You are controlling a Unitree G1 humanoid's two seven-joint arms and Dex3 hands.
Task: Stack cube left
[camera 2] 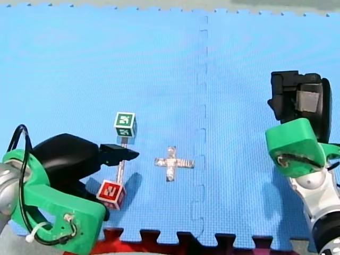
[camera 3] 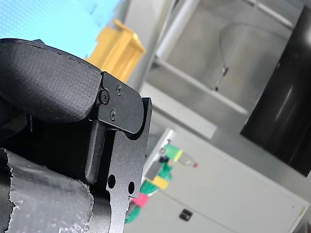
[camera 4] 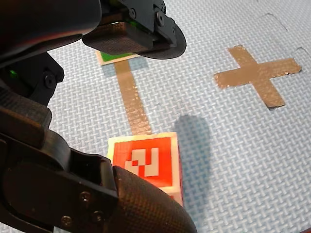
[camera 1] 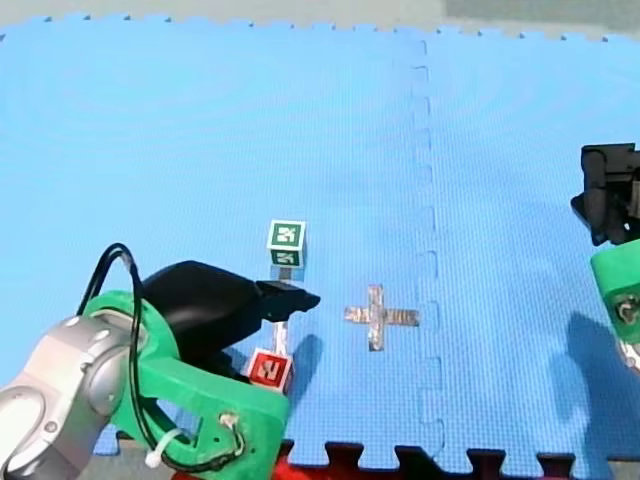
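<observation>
While our left hand (camera 2: 79, 159), uncurled and holding nothing, hangs just above the red marker-printed cube (camera 2: 111, 193), we should close squarely on its sides. Then we lift it toward the green marker-printed cube (camera 2: 125, 125) just beyond the fingertips. Our right hand (camera 2: 295, 101) hangs well apart.

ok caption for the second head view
Left hand at the red cube, green cube beyond it, right hand off to the right

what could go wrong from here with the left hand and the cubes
1. The left hand straddles the red cube without gripping it; its far finger sits close to the green cube and might nudge it.
2. The near finger overlaps the red cube's corner, so closing may twist or tip it.
The right hand, over the mat's right edge, looks out of the way.
</observation>
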